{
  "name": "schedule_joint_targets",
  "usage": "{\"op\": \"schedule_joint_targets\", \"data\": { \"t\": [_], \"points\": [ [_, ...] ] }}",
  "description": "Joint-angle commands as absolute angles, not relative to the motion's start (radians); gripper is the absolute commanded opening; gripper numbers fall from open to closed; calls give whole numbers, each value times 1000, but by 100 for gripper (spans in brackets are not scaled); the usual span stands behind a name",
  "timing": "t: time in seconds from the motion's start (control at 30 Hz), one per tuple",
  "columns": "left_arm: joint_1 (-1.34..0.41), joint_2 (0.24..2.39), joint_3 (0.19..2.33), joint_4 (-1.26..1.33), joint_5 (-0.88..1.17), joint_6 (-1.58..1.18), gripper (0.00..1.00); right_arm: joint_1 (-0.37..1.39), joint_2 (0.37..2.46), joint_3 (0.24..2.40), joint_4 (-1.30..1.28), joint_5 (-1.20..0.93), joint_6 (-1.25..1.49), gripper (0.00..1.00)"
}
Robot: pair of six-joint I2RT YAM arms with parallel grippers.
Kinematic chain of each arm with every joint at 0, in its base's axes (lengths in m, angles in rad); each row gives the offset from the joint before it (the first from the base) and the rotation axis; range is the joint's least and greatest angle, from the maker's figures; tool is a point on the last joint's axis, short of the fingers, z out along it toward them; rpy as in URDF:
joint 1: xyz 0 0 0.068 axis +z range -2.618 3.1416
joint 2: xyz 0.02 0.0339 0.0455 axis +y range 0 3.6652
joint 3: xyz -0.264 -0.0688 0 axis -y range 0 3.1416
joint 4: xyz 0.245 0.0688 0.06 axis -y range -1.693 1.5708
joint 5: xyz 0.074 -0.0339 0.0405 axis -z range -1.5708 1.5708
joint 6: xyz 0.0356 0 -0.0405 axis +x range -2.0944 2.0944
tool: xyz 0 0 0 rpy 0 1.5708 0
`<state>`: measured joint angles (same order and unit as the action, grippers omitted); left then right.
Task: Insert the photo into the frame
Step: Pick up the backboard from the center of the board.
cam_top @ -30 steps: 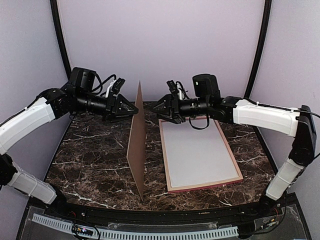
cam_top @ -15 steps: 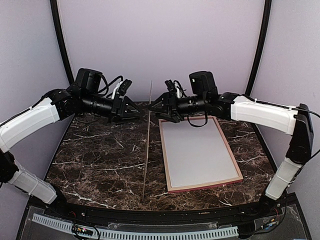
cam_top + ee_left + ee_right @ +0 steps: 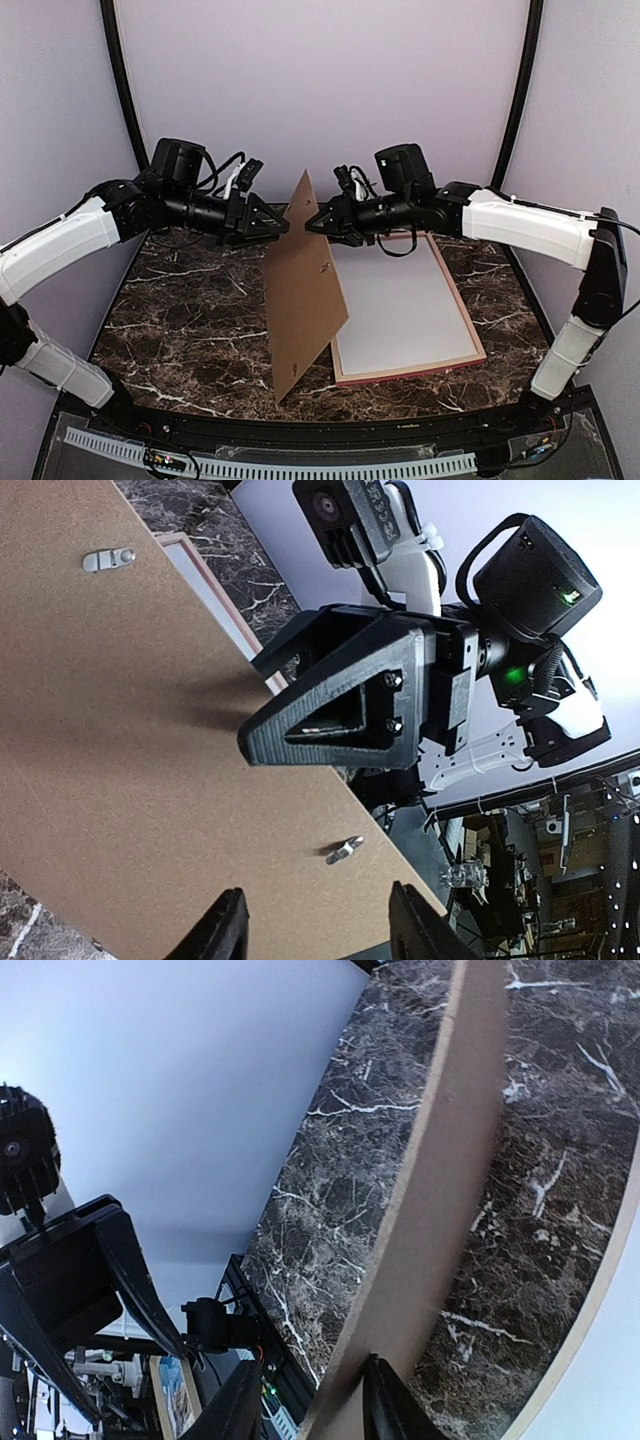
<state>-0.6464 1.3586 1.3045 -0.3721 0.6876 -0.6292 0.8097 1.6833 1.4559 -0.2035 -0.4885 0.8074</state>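
In the top view, the frame lay flat right of centre on the table, with a white sheet inside it. The backing board, upright and edge-on a moment before, had tipped toward the right. Its brown face now showed and its lower right overlapped the frame's left rail. I judged the backing was being lowered for closure.

The photo showed its sunset face in no view. The white sheet was possibly its reverse, lying well below both sets of fingers.

The right gripper had narrowed and straddled the board's upper edge; I could not confirm a firm clamp. The left gripper stood parted and held nothing, its tips just beside the board's face.
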Motion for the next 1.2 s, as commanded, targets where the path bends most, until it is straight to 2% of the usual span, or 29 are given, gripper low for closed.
{"op": "schedule_joint_targets", "data": {
  "t": [0.0,0.2,0.33,0.53,0.7,0.83,0.97,1.17],
  "points": [
    [-652,1325,1244,-411,600,-592,50,807,1693,1425,-254,-437,776,34],
    [-652,1299,1075,-399,457,-587,50,798,1721,1387,-242,-429,762,25],
    [-652,1299,956,-348,397,-602,50,796,1767,1344,-200,-448,766,16],
    [-651,1282,894,-342,339,-591,49,788,1820,1295,-140,-462,779,0],
    [-647,1261,904,-365,297,-569,49,766,1797,1251,-82,-497,794,0],
    [-637,1239,930,-385,261,-538,55,726,1721,1193,-7,-567,822,0],
    [-626,1236,978,-417,229,-507,64,661,1616,1082,100,-645,874,0],
    [-621,1274,1052,-460,205,-467,81,539,1441,978,116,-732,902,0]
  ]
}}
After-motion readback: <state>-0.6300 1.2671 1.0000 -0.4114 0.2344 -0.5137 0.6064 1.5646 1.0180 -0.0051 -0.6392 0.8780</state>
